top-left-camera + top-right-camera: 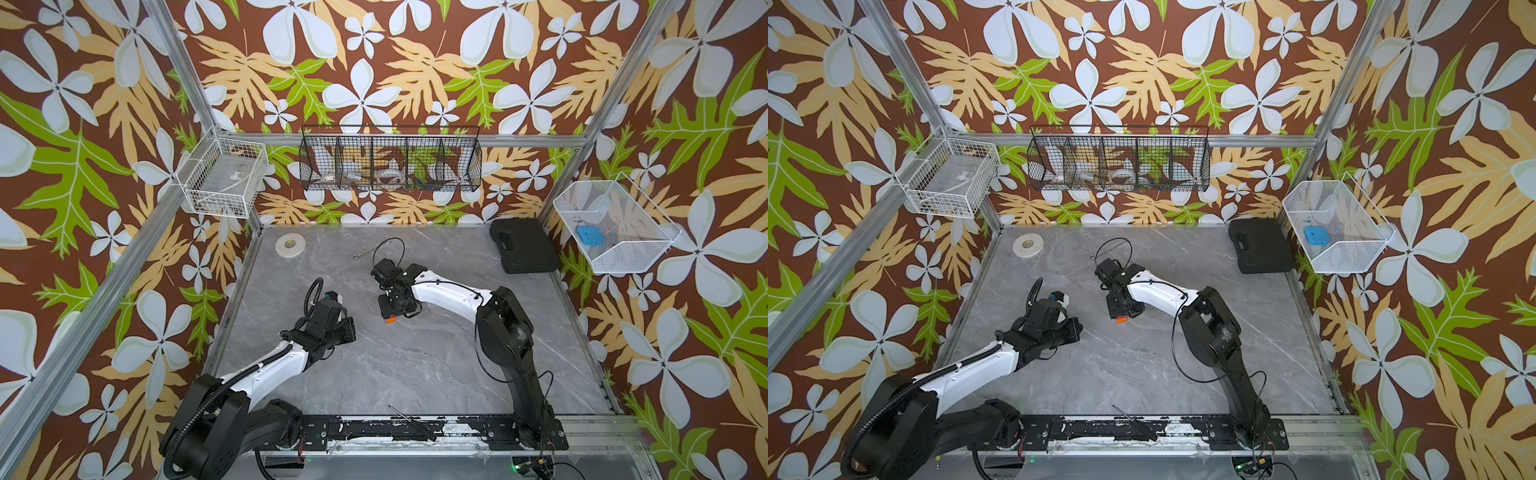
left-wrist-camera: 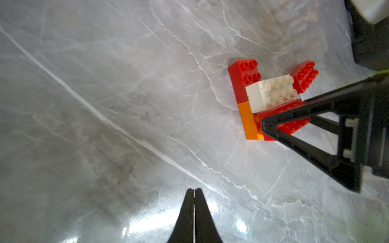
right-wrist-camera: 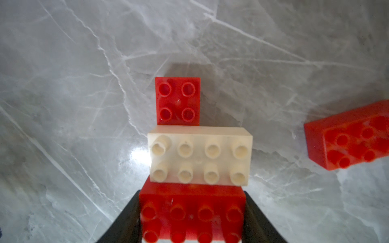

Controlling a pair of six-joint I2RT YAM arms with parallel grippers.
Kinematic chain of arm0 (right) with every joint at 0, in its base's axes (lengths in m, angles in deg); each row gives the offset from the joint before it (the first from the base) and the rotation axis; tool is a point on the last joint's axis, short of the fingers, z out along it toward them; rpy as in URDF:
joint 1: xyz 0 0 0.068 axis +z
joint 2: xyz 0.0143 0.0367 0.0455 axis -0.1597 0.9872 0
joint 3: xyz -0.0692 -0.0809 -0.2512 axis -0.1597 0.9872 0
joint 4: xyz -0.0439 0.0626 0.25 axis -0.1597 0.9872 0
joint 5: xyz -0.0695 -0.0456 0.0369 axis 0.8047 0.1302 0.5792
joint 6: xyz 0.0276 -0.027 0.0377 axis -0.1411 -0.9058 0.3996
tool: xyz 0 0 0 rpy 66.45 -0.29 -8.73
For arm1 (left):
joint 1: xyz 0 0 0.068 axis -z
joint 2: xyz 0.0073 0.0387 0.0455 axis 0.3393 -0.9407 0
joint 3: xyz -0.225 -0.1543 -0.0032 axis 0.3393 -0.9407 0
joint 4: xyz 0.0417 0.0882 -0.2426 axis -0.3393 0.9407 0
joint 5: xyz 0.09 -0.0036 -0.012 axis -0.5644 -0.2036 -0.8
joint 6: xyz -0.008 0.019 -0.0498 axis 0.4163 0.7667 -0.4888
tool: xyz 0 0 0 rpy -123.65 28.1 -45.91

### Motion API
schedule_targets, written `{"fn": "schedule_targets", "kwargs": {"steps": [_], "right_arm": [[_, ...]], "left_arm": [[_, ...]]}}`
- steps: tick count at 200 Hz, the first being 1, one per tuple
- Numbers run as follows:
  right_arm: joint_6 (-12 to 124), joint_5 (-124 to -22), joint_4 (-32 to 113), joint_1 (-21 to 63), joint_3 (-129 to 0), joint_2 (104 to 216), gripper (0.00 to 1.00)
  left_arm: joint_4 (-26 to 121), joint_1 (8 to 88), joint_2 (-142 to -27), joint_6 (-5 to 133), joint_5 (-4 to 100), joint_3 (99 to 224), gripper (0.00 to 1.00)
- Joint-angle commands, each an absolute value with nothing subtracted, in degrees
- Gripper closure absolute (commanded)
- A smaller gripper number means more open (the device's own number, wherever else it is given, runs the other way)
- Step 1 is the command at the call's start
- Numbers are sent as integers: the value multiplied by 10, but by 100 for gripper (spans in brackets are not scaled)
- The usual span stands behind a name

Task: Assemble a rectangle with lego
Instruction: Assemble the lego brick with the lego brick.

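Clearly we are mid-build: the rectangle (image 2: pixel 267 101) lies on the grey table (image 1: pixel 415 374), and we take its white brick (image 3: pixel 200 155) as our marker. Flush against the white brick, on the side toward the right arm, is a long red brick (image 3: pixel 191 210). The right gripper (image 3: pixel 192 199) is clamped on that brick's two ends. A small red brick (image 3: pixel 177 101) touches the white brick's opposite side, seemingly a layer lower. An orange brick (image 2: pixel 250 122) lies at the bottom, end to end with the small red one. One loose red brick (image 3: pixel 349 143) lies askew off the white brick's end, apart from it and the only piece not yet joined. The left gripper (image 2: pixel 194 190) hangs well clear of the white brick, its tips pressed together on nothing.

We judge the step in hand to be seating the gripped brick. Next we would let go without lifting the stack, then fetch the loose brick, square it and press it home tight to the white brick, probably onto the small red one.

Far beyond the white brick, three baskets hang on the walls:
- a black wire basket (image 1: pixel 473 162), with small bits in its compartments that we cannot identify
- a white wire basket (image 1: pixel 199 187), holding what looks like a clear box
- a mesh basket (image 1: pixel 648 249), holding a blue object (image 1: pixel 590 237)
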State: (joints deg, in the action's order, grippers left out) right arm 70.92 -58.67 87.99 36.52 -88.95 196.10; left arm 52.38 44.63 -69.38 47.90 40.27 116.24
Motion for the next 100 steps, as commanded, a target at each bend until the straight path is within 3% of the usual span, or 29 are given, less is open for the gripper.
{"fn": "schedule_targets", "kwargs": {"steps": [1,100], "right_arm": [[696,-575,895,366,-898,1967,56],[682,-565,908,363,-913,1976,57]], "left_arm": [[514,446,-694,482,406,1162,92],[512,446,-694,482,407,1158,92]]}}
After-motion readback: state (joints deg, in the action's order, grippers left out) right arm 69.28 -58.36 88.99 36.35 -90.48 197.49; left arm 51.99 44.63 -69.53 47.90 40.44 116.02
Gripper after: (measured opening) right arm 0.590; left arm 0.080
